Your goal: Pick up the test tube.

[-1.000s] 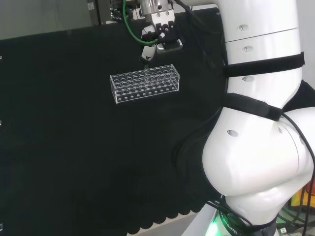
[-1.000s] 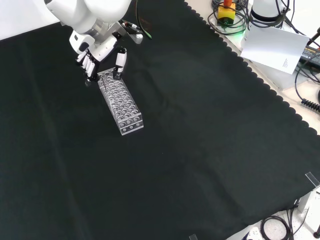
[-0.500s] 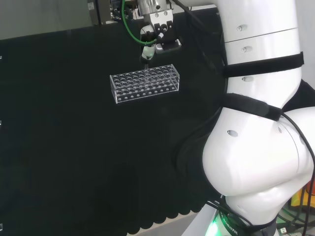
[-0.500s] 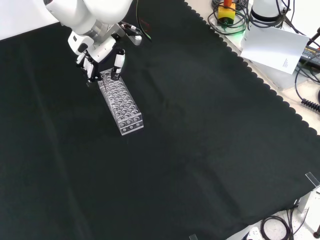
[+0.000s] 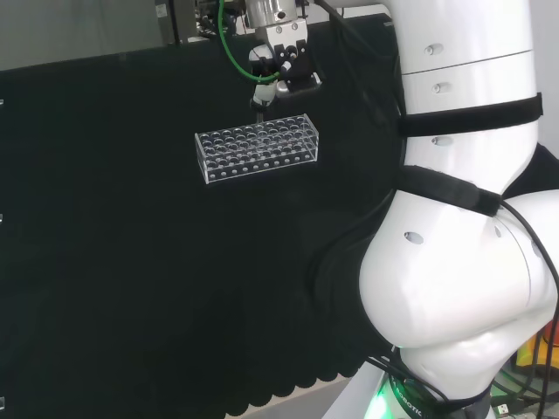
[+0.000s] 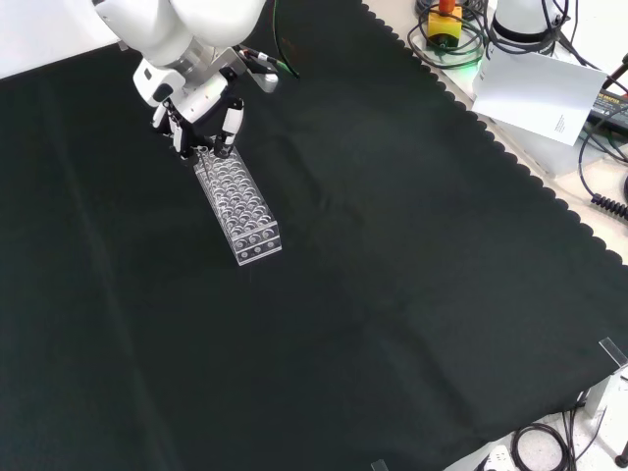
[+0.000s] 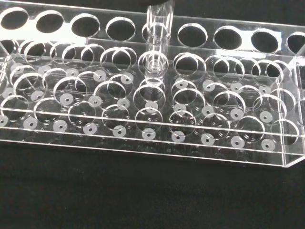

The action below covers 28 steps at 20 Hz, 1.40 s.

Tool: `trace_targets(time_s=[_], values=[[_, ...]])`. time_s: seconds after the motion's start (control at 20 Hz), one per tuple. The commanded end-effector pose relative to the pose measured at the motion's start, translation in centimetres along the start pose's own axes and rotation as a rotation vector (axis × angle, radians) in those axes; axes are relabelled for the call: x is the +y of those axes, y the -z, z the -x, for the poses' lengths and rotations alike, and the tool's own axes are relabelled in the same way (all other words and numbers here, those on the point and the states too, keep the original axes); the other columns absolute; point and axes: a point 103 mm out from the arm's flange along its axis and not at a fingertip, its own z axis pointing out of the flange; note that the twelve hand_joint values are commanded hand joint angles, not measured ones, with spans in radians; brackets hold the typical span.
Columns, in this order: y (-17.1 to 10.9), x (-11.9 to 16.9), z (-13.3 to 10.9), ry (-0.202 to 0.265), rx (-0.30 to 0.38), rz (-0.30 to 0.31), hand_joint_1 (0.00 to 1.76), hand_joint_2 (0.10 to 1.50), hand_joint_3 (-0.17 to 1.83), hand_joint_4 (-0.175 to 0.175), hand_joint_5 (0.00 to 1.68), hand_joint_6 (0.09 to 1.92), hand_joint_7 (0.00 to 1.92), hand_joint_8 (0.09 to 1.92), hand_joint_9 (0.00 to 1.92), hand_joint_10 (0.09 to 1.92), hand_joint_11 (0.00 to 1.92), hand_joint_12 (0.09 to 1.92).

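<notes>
Black cloth covers the tabletop (image 6: pixel 392 294), matte and faintly creased, with a scalloped edge on the side nearest the arm's base. On it stands one clear plastic rack (image 5: pixel 257 147), a long rectangular block with rows of round holes through its upper plates and small pale discs marking the seats below, all seen in the wrist view as stacked glassy rings (image 7: pixel 143 105).

Over the rack's far long edge in the head view hangs the hand (image 5: pixel 278 65), black and white, smooth-shelled, its fingers (image 6: pixel 227 123) drawn in toward one another above the rack's end that lies highest in the front view. They look curled round something slender. The test tube (image 7: pixel 157 43) is a thin clear cylinder standing upright, its rounded bottom down on a seat in the rack's row at the far edge; its upper part runs up to the hand. In the head view a thin pale line (image 5: pixel 258 112) drops from the fingers to the rack, which I take for the same tube.

My judgement: the grasp is made and the lift is yet to start. The next move calls for a straight vertical pull, so the glass clears its hole without dragging the light rack along or tipping.
</notes>
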Motion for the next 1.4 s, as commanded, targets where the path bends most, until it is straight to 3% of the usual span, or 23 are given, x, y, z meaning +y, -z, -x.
trace_targets(time_s=[0.05,0.4,0.6,0.75,0.95,1.4], values=[[0.3,0.7,-0.5,-0.013,0.022,0.028,1.05,1.06,-0.17,-0.175,0.84,0.56,1.22,0.76,1.07,0.6,0.43,1.37],[0.1,1.9,-1.0,-0.022,0.026,0.049,1.1,1.05,-0.17,-0.175,0.92,0.59,1.32,0.72,1.19,0.56,0.53,1.34],[0.2,2.2,-1.2,-0.037,0.009,0.106,1.21,1.07,-0.16,-0.175,1.12,0.62,1.35,0.65,1.29,0.54,0.64,1.29],[0.5,2.0,-1.1,-0.049,0.001,0.168,1.38,1.04,-0.07,-0.175,1.2,0.35,1.28,0.86,1.19,0.65,0.88,1.16],[1.1,1.8,-1.4,-0.038,-0.003,0.189,1.41,1.03,0.0,-0.175,1.15,0.37,1.2,1.01,1.12,0.76,1.06,1.04],[1.3,0.1,-0.9,-0.033,0.023,0.199,1.41,1.03,0.0,-0.175,1.14,0.4,1.18,1.03,1.11,0.78,1.1,1.03]])
